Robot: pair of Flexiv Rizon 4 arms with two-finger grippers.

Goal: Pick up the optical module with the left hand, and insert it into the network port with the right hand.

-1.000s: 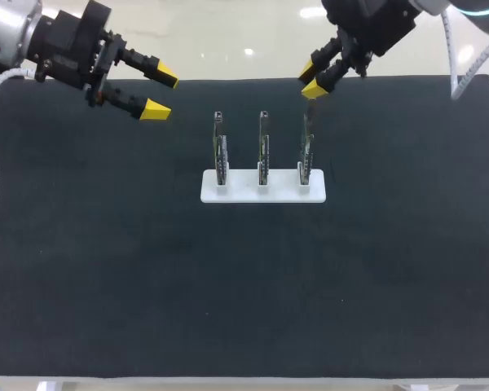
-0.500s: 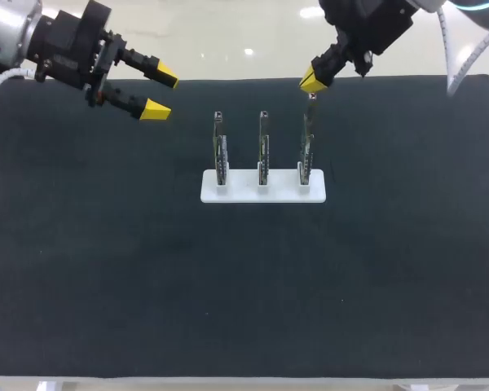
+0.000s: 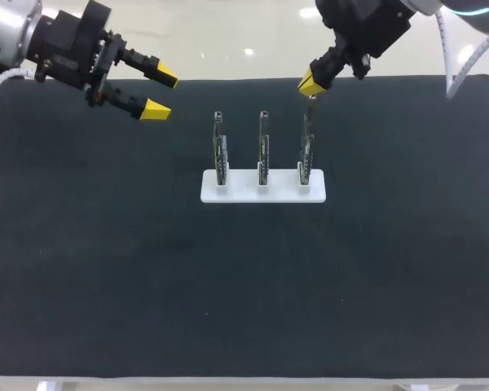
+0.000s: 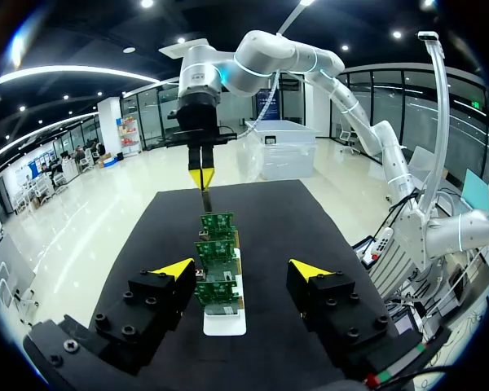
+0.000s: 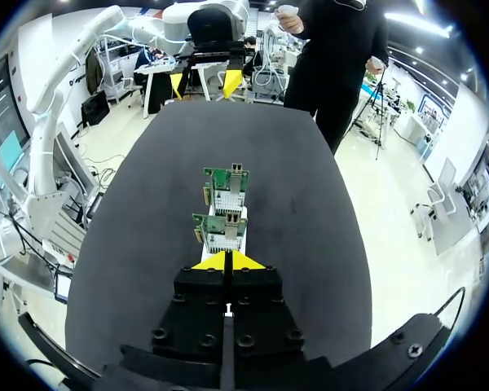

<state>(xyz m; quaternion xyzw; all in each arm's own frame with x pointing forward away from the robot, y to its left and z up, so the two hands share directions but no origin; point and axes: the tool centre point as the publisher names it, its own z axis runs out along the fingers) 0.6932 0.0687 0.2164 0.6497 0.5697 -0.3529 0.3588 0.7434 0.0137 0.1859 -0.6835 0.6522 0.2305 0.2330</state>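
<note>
From the head view, my left end effector (image 3: 157, 94) hangs spread over the worktop's (image 3: 106, 269) far left corner, while my right end effector (image 3: 312, 83) is shut at the top of the optical module standing in the right circuit board (image 3: 307, 147), one of three upright in a white holder (image 3: 243, 191). In the left wrist view my spread tips frame that row, with the right board farthest. In the right wrist view my tips meet above the nearest board and a network port (image 5: 236, 169) tops the farthest.
</note>
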